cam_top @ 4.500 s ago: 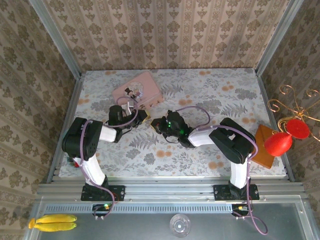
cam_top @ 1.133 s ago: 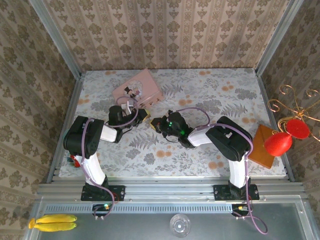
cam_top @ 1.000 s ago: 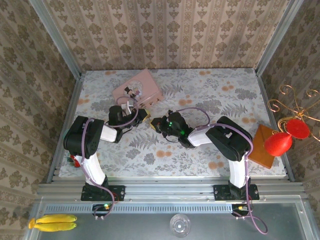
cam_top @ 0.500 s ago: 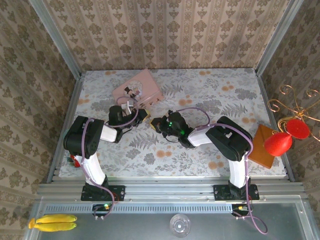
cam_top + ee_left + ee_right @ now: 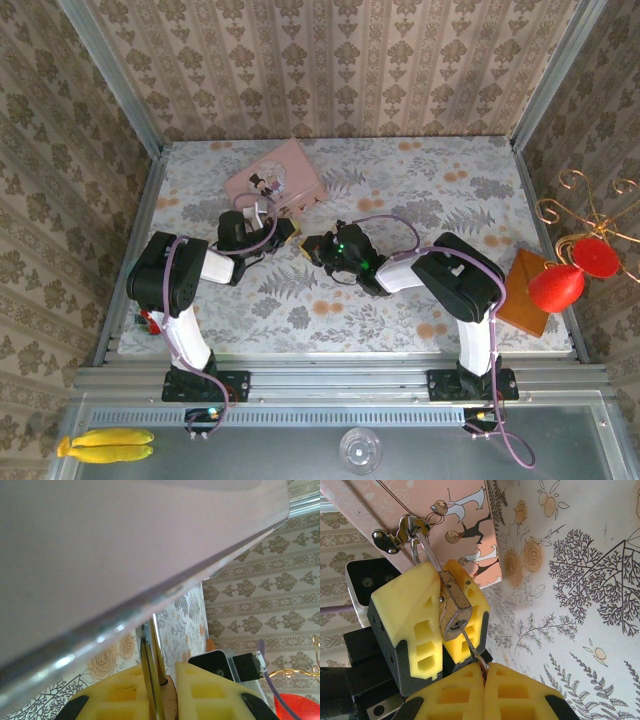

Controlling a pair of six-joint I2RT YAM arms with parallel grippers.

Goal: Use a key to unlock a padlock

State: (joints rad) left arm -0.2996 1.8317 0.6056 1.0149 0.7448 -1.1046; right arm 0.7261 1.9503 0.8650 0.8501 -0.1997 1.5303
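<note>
A: Where's the padlock?

B: The padlock [image 5: 452,611] is mid-table, by the near corner of the pink tin [image 5: 460,510]. Its shackle [image 5: 426,547] is hooked through the tin's hasp [image 5: 402,529].

A: Left side?

B: The left gripper [image 5: 441,580] has its yellow pads clamped on the brass body, keyhole end facing the other arm.

A: Right?

B: The right gripper [image 5: 484,672] is squeezed fully closed on the key [image 5: 469,645]. The blade runs at a tilt up into the keyhole.

A: Anything in the way?

B: The tin sits right behind the lock. On the left wrist view its edge is a close blur above the pads. From the top the two grippers meet nose to nose and cover the lock, so I can't make it out there.

A: Other stuff?

B: A brown board [image 5: 525,292] sits at the right table edge, with red ornaments [image 5: 556,286] on a gold wire stand [image 5: 590,205] beside it. There are bananas [image 5: 105,445] on the near ledge at left, well apart.
</note>
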